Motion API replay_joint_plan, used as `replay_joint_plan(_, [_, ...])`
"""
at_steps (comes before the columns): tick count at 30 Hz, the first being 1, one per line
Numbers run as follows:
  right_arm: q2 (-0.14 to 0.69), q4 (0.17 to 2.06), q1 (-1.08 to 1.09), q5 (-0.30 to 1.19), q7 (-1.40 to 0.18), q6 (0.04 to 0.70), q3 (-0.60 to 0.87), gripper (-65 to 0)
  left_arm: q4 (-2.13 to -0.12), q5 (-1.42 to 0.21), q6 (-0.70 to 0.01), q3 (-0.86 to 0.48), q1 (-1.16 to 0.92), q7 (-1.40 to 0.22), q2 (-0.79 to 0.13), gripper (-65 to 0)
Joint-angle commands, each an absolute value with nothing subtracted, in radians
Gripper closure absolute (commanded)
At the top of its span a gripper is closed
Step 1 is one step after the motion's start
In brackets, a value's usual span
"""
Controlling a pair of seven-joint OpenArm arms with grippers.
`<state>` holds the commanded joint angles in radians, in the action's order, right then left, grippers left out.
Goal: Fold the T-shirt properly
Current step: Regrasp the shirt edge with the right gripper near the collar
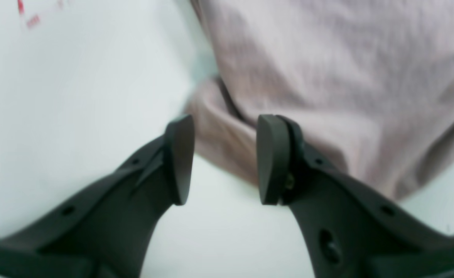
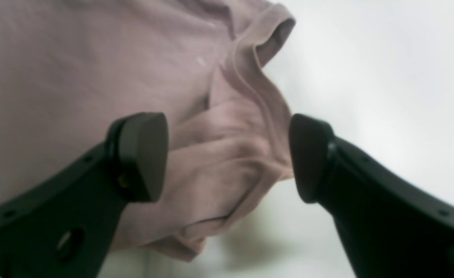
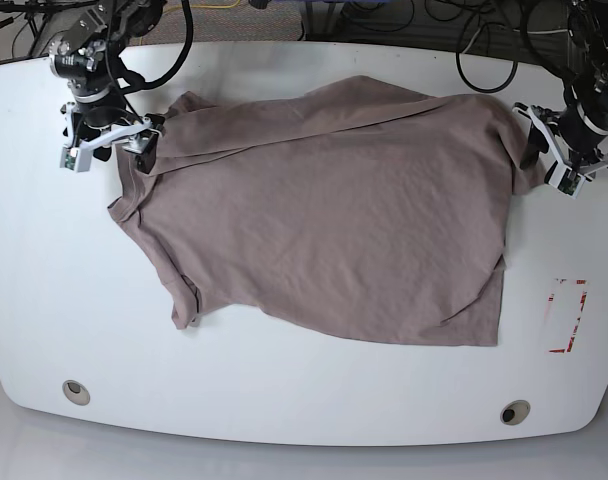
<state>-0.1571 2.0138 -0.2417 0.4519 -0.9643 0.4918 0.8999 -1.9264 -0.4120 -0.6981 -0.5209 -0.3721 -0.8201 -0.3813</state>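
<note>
While the T-shirt lies spread on the table, both pincers stand apart; left gripper and right gripper should each close deep on a bunched edge.

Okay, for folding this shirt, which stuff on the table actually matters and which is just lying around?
Part of the job:
- T-shirt, spread crumpled on the white table
- left claw, open at the shirt's edge
- right claw, open over a bunched corner

Just lying about:
- red-and-white marking on the table
- cables along the far edge
- two round table holes
</note>
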Motion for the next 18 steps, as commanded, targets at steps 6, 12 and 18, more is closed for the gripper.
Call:
replay_joint_plan(6, [-0.157,2.011,-0.298,0.564,-0.975,0.435,0.917,-46.8,-1.926,-0.412,-0.698,-0.521,-0.349,-0.820,-0.380,-25.3])
replay_joint_plan(12, [-0.157,2.008,-0.334,0.585,-0.978,0.433,0.917,-46.8,-1.926,-0.412,-0.698,-0.521,-0.344,-0.820,-0.383,-25.3])
replay_joint_plan(18, [-0.157,1.951,-0.335,0.587,-1.001,0.443,0.914,-46.8,-1.926,-0.412,-0.698,-0.521,-0.343,-0.820,-0.383,-25.3])
